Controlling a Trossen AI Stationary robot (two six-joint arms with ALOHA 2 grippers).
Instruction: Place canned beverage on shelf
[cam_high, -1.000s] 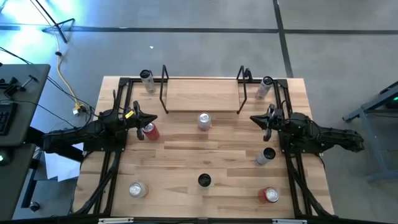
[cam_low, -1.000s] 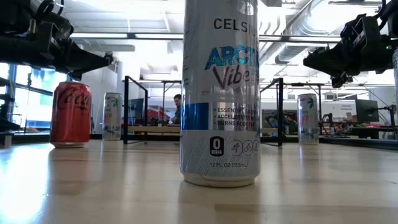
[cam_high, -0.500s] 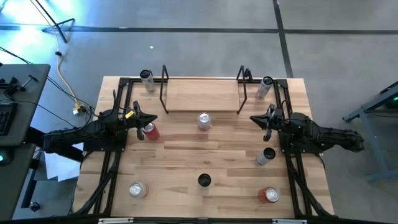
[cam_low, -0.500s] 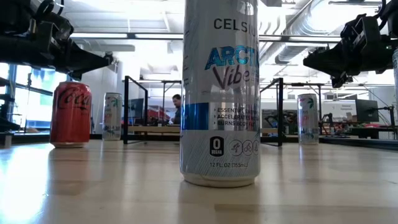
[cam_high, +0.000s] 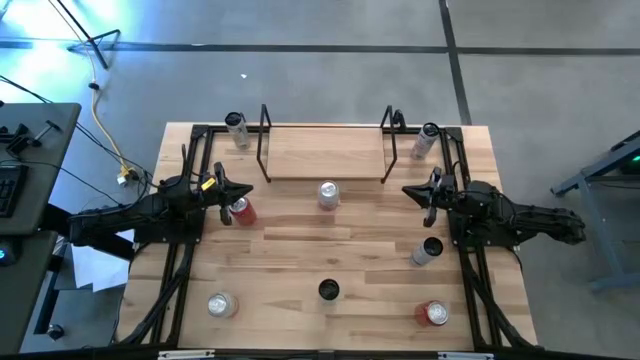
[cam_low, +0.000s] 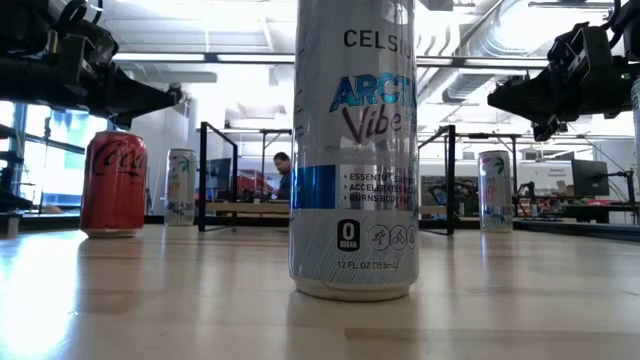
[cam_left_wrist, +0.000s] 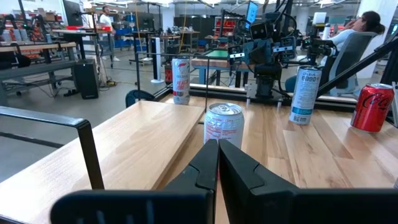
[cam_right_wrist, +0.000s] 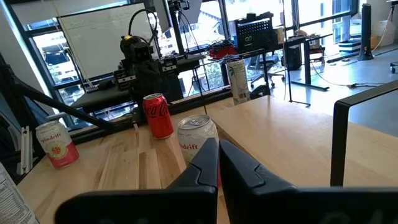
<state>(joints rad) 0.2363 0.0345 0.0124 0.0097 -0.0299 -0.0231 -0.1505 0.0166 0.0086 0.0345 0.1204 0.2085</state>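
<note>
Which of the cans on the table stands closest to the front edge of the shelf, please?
The white can, alone at the table's middle just before the shelf; the other cans stand at the corners, sides or nearer edge.

In the high view both dark arms reach inward from the frame's side edges at mid-height. The left claw (cam_high: 243, 190) sits left of centre, its fingers (cam_left_wrist: 205, 171) pressed together and holding nothing. The right claw (cam_high: 408, 191) mirrors it right of centre, fingers (cam_right_wrist: 208, 163) likewise closed and empty.
</note>
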